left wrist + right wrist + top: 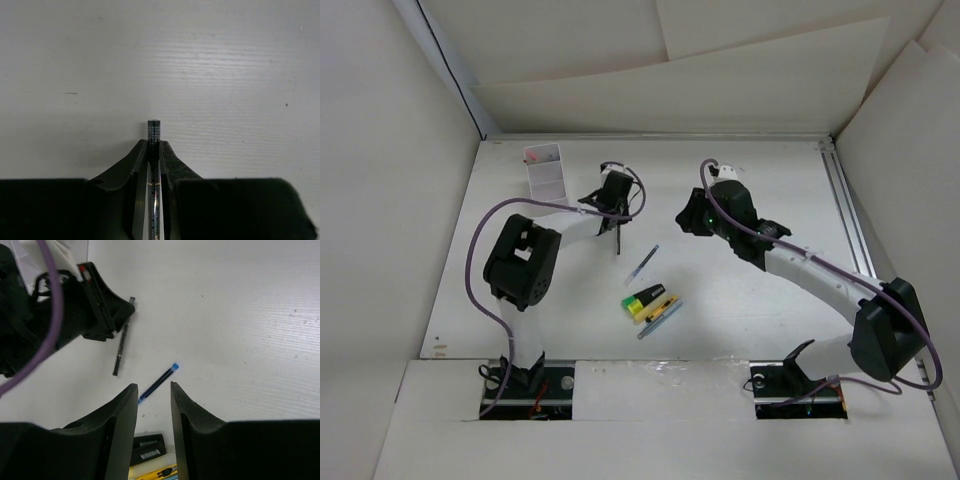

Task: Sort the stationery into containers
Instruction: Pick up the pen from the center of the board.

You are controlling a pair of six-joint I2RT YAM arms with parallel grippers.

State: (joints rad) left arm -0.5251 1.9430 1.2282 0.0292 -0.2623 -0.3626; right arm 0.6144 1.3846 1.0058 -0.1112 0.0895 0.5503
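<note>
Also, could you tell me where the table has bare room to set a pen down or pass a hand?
Bare: the far right corner between the right arm and the rail; the patch between the highlighters and that arm. Crowded: mid-table around the blue pen, and by the container, where the left gripper holds a dark pen.

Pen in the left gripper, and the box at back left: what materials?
Pen: dark, glossy barrel with a fine checked sheen and a pale ring; probably plastic, metal not excluded. Box: white, faintly see-through walls, so likely thin plastic; finish unclear.
</note>
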